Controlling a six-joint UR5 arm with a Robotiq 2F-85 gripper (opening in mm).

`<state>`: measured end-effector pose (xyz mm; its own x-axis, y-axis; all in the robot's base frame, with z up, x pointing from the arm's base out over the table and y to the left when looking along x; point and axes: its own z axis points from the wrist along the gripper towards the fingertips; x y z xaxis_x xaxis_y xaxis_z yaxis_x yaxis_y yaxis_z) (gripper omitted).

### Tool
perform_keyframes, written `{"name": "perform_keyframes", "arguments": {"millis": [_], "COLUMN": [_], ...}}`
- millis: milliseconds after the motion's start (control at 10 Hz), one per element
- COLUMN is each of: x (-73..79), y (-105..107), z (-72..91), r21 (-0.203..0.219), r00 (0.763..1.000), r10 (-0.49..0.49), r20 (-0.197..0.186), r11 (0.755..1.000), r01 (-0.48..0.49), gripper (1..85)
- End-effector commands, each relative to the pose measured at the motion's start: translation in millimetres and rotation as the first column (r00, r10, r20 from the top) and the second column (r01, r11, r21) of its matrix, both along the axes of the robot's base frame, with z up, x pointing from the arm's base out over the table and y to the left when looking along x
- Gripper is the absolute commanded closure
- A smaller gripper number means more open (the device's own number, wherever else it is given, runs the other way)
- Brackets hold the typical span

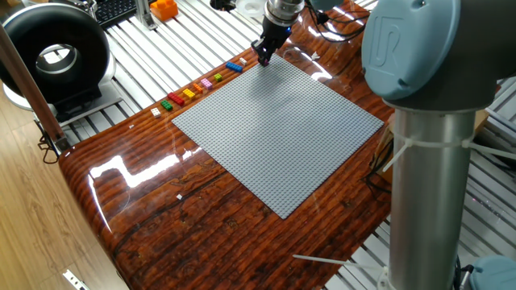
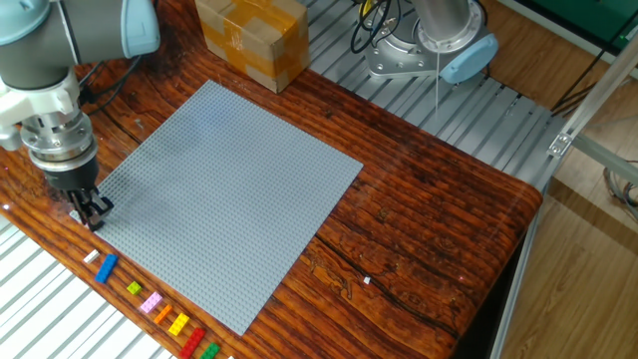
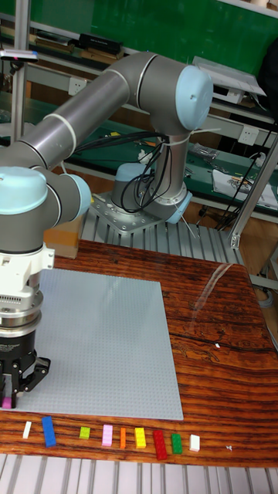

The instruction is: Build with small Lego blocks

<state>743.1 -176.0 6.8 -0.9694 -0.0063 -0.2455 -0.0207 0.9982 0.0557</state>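
Observation:
The small Lego blocks (image 2: 152, 302) lie in a row on the wooden table beside the grey baseplate (image 2: 224, 189): white, blue, lime, pink, orange, yellow, red and green. The same row of blocks (image 3: 106, 436) runs along the front in the tall view, and the row of blocks (image 1: 193, 90) lies left of the baseplate (image 1: 278, 129) in one fixed view. My gripper (image 2: 93, 214) points straight down at the plate's corner nearest the row. In the tall view the gripper (image 3: 14, 394) has its fingers close together, with a tiny pink brick (image 3: 6, 402) at their tips.
A cardboard box (image 2: 251, 40) stands at the plate's far corner. A second arm's base (image 2: 439, 45) sits behind the table. A black ring-shaped device (image 1: 55, 52) and an orange object (image 1: 164, 9) rest on the slatted surface beyond the bricks.

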Motion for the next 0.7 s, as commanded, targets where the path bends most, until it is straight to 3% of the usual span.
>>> {"name": "perform_keyframes", "arguments": {"millis": [0, 200, 600], "x": [0.8, -0.5, -6.6], "y": [-4, 3, 5], "z": [1.1, 0.3, -0.3], "r21": [-0.007, 0.024, 0.034], "r00": [1.0, 1.0, 0.999], "r10": [-0.016, -0.021, -0.028], "r20": [0.002, -0.002, -0.028], "r11": [1.0, 1.0, 0.999], "r01": [0.016, 0.021, 0.029], "gripper": [84.7, 84.7, 84.7]}}
